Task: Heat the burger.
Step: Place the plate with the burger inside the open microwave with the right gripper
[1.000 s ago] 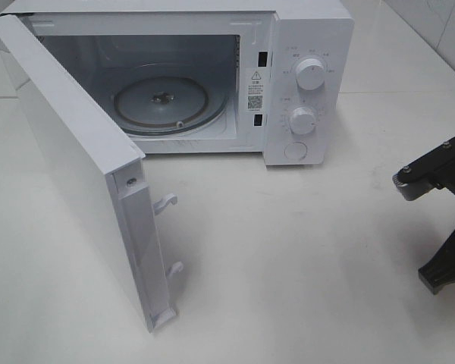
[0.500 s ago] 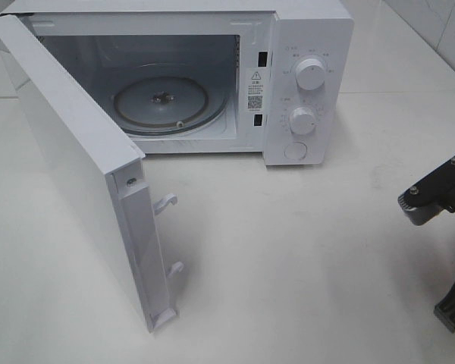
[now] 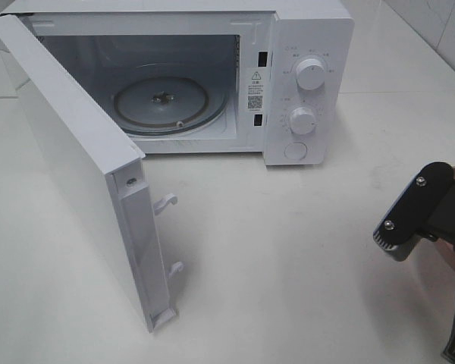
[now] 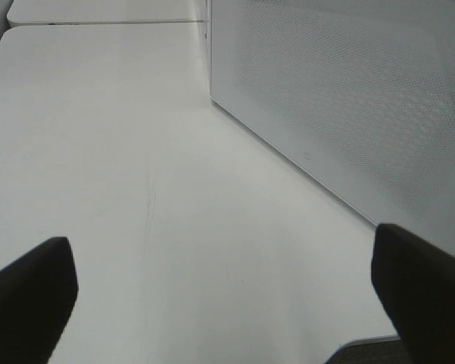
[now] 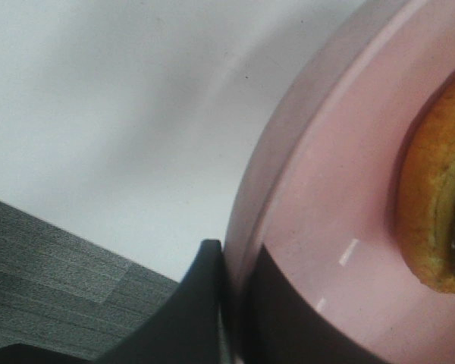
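Left end effector (image 4: 226, 282) spread, right end effector (image 5: 239, 299) clamped

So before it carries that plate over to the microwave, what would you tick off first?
1. Microwave door swung wide open: ok.
2. Glass turntable bare, with room for a plate: ok.
3. Right end effector clamped on the rim of the pink plate: ok.
4. Burger sitting on the plate: ok, though only its edge shows.
5. Plate held level: cannot tell.
6. Left end effector open and holding nothing: ok.
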You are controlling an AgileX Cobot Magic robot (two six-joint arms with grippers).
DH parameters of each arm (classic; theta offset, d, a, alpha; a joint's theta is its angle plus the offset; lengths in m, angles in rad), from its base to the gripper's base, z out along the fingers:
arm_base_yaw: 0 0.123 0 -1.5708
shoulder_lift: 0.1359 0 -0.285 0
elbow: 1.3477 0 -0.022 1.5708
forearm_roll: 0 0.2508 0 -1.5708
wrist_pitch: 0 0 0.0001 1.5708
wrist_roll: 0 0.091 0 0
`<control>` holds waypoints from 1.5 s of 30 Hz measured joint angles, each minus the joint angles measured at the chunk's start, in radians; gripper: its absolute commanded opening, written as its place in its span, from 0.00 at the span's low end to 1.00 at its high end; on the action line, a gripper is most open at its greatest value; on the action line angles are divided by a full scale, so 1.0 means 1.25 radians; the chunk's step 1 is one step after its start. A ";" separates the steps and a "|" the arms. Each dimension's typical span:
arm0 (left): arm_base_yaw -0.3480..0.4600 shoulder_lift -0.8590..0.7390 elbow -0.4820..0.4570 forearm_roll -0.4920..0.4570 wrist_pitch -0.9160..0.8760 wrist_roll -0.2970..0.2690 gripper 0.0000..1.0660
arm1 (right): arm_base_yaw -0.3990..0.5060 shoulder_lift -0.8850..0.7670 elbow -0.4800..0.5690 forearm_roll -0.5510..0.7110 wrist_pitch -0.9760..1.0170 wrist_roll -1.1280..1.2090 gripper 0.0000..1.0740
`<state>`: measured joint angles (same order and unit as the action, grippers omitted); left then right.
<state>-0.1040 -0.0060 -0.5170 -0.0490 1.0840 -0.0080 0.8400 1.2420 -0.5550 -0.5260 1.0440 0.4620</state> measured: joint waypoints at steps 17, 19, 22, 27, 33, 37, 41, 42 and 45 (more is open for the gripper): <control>0.000 0.000 0.000 0.000 0.000 0.000 0.92 | 0.020 0.000 0.000 -0.074 -0.010 -0.059 0.01; 0.000 0.000 0.000 0.000 0.000 0.000 0.92 | 0.020 0.000 0.000 -0.078 -0.025 -0.072 0.01; 0.000 0.000 0.000 0.000 0.000 0.000 0.92 | 0.020 0.000 0.000 -0.080 -0.049 -0.100 0.01; 0.000 0.000 0.000 0.000 0.000 0.000 0.92 | 0.020 0.000 0.000 -0.095 -0.077 -0.130 0.01; 0.000 0.000 0.000 0.000 0.000 0.000 0.92 | 0.020 0.000 0.000 -0.120 -0.095 -0.174 0.01; 0.000 0.000 0.000 0.000 0.000 0.000 0.92 | 0.020 0.000 0.000 -0.122 -0.122 -0.199 0.01; 0.000 0.000 0.000 0.000 0.000 0.000 0.92 | 0.020 0.000 0.001 -0.145 -0.154 -0.233 0.01; 0.000 0.000 0.000 0.000 0.000 0.000 0.92 | 0.020 0.000 0.002 -0.151 -0.162 -0.242 0.01; 0.000 0.000 0.000 0.000 0.000 0.000 0.92 | 0.020 0.000 0.002 -0.159 -0.170 -0.259 0.01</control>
<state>-0.1040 -0.0060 -0.5170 -0.0490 1.0840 -0.0080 0.8650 1.2420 -0.5520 -0.7250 0.8310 0.1380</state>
